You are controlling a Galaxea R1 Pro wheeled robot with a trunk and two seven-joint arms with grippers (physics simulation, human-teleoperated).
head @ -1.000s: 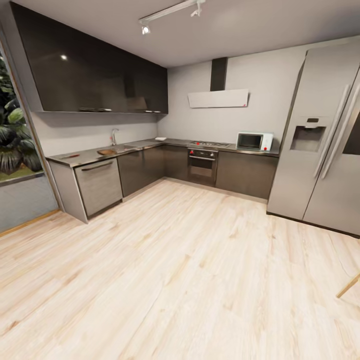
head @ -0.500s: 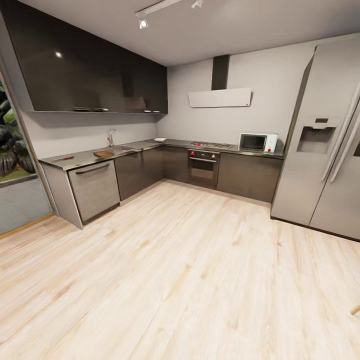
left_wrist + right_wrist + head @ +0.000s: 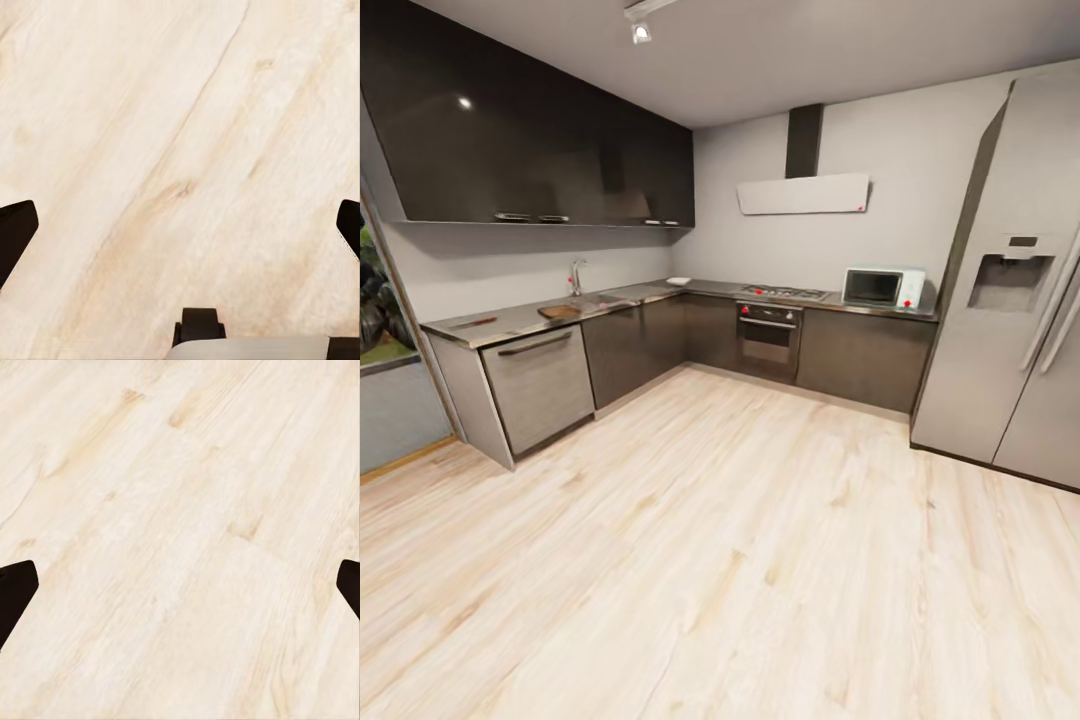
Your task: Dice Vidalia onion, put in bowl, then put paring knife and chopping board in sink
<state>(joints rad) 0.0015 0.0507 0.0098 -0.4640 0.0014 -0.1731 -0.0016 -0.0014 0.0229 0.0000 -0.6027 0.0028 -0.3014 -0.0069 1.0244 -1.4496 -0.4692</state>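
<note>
Across the room the glossy dark countertop [image 3: 510, 320] runs along the left wall. The sink [image 3: 598, 297] is set into it, under a curved chrome tap [image 3: 574, 275]. Beside the sink lies the brown chopping board [image 3: 559, 311]. Further left on the counter is the paring knife [image 3: 475, 322], a thin red-orange streak. The white bowl [image 3: 679, 280] stands near the counter's corner. The onion is hidden inside the sink. My left gripper [image 3: 180, 232] hangs open over the wood floor, dark fingertips [image 3: 15, 229] wide apart. My right gripper [image 3: 180, 592] is open too, above bare floor.
A grey dishwasher [image 3: 538, 385] fronts the counter's near end. An oven [image 3: 767, 335] and a white microwave [image 3: 882, 287] sit along the back wall. A tall steel fridge [image 3: 1010, 290] stands at the right. Light wood floor [image 3: 740, 560] stretches between me and the cabinets.
The whole head view has shifted: the camera has come closer to the kitchen. Nothing on the counter has moved.
</note>
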